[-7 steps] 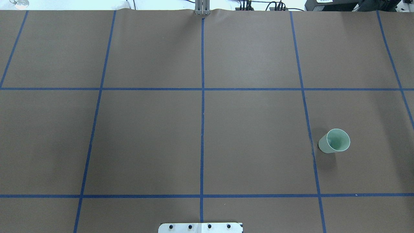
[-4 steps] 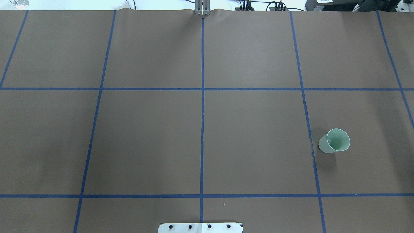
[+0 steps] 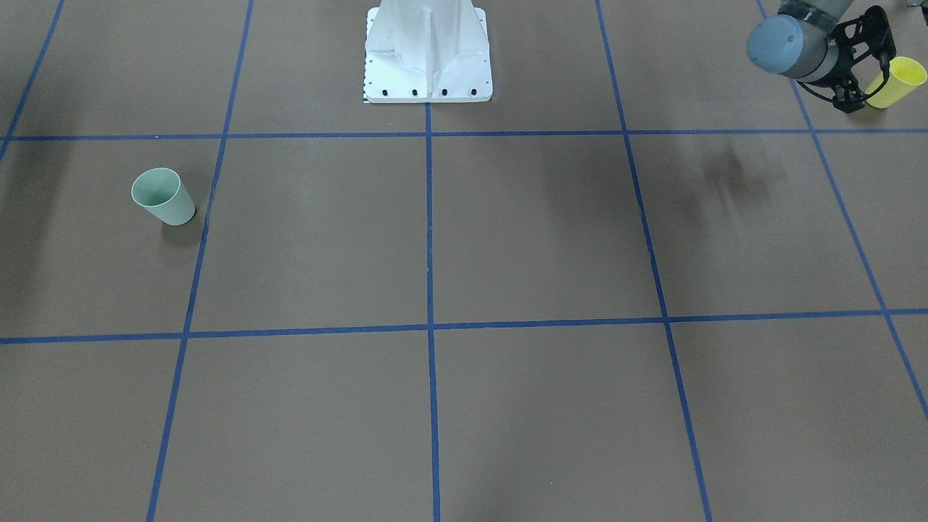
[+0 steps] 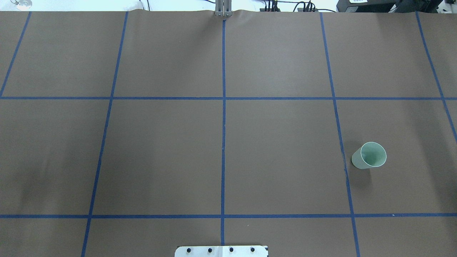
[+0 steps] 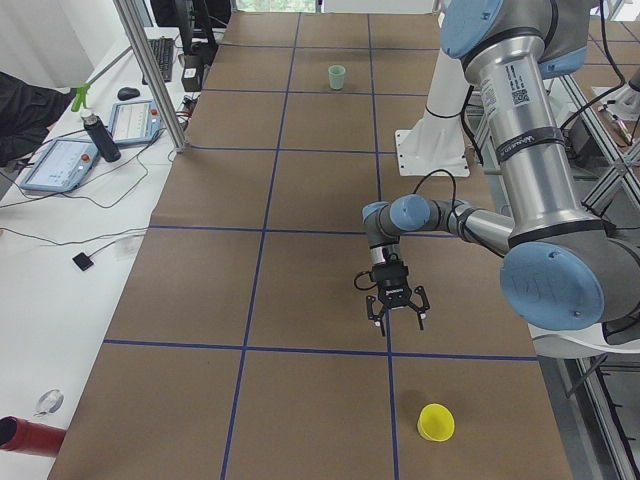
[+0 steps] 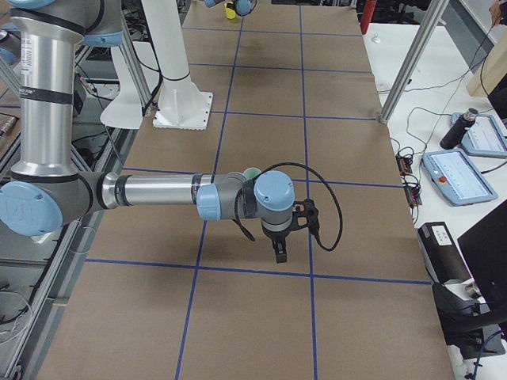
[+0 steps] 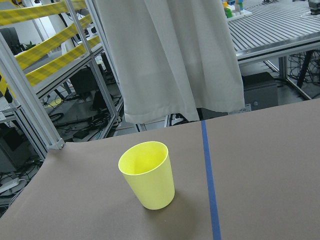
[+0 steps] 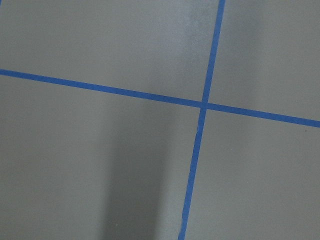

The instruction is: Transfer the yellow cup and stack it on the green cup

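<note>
The yellow cup [image 3: 897,80] stands upright on the brown table near the robot-side edge on my left side; it also shows in the exterior left view [image 5: 435,422] and fills the centre of the left wrist view [image 7: 147,175]. My left gripper [image 3: 866,64] hangs open above the table, apart from the yellow cup, fingers more sideways than down [image 5: 397,320]. The green cup [image 4: 369,156] stands upright on my right side [image 3: 163,197]. My right gripper [image 6: 279,252] hovers low near the green cup [image 6: 252,171]; it is open.
Blue tape lines [image 4: 223,142] divide the table into squares. The white robot pedestal [image 3: 428,58] stands at the robot-side edge. Tablets and a bottle [image 5: 100,135] lie on the operators' bench, behind a metal post [image 5: 150,70].
</note>
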{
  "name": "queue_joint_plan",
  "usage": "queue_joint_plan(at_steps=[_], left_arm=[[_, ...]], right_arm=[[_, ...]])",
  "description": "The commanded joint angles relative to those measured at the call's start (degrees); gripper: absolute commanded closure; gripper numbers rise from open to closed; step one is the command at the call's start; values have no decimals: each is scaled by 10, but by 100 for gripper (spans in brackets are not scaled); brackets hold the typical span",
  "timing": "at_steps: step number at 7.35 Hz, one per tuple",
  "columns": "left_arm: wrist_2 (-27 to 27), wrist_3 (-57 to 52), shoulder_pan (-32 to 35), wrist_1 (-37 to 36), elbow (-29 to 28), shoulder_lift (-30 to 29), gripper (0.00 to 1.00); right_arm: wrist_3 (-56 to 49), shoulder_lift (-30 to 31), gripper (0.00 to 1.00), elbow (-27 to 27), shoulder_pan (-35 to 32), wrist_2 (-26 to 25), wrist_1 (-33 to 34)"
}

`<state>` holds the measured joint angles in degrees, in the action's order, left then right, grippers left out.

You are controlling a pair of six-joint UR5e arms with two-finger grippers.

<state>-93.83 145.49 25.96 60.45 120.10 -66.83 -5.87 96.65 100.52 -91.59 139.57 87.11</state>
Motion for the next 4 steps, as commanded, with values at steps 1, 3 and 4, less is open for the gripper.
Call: queue_joint_plan(at_steps=[1, 3, 4], left_arm=[[-1, 27, -7, -4, -42, -1, 0], [-2, 52, -8, -2, -80, -7, 0], [-4, 60, -8, 2, -111, -17, 0]], right_arm=[[0, 0, 0, 0, 0, 0, 1], [0, 0, 0, 2, 0, 3, 1], [0, 0, 0, 3, 0, 3, 1]])
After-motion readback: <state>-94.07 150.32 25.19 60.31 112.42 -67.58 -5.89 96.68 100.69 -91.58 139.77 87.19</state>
